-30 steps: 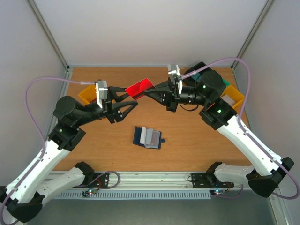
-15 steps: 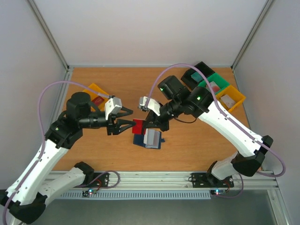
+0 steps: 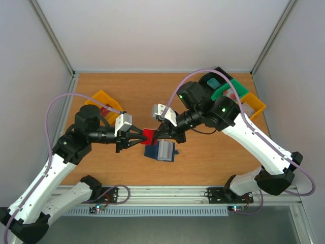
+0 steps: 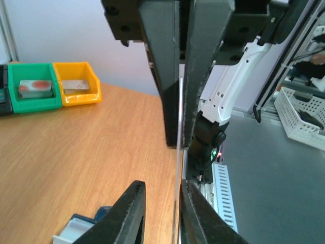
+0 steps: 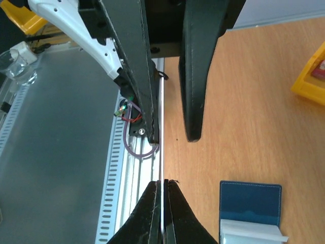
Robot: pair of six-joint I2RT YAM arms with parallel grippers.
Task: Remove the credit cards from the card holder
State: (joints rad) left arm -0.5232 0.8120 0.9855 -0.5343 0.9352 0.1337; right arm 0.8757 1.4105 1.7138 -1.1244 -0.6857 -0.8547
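Red credit card, mid-air above open card holder
Right gripper clamps it; left gripper straddles it, jaws slightly apart

At bottom centre the right gripper pinches a credit card seen edge-on; the left gripper straddles its upper part, jaws apart; the card holder lies lower right
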